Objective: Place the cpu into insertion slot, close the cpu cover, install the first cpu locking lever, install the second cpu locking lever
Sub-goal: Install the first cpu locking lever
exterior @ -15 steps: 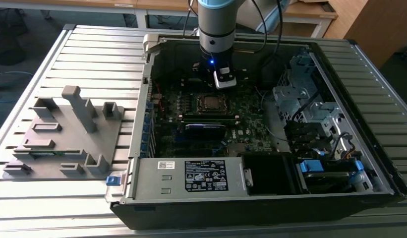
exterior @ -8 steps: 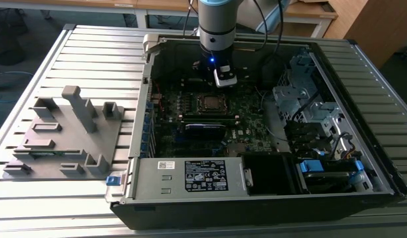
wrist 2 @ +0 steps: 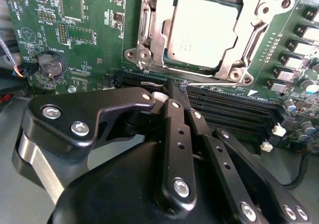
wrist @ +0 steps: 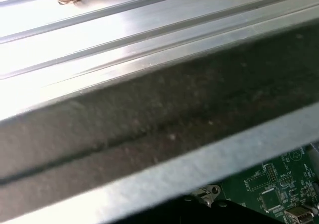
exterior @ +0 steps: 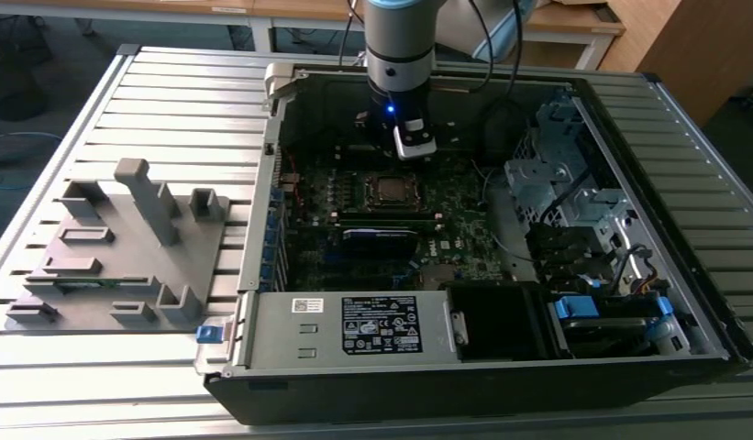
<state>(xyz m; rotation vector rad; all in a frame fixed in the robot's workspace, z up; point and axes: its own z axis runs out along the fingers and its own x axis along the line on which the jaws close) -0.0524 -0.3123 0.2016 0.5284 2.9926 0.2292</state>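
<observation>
The cpu, a square chip with a dull silver top, lies in the insertion slot on the green motherboard. The cpu cover, a silver frame, lies flat around the chip. A thin silvery locking lever runs along the socket edge nearest my fingers. My gripper is shut, and its black tips meet just beside that lever's hooked end. In the exterior view the gripper hangs inside the case just behind the cpu.
The open computer case lies on a slatted aluminium table. A grey fixture plate stands at the exterior view's left. The power supply, drive cages, memory slots and a coin cell surround the socket.
</observation>
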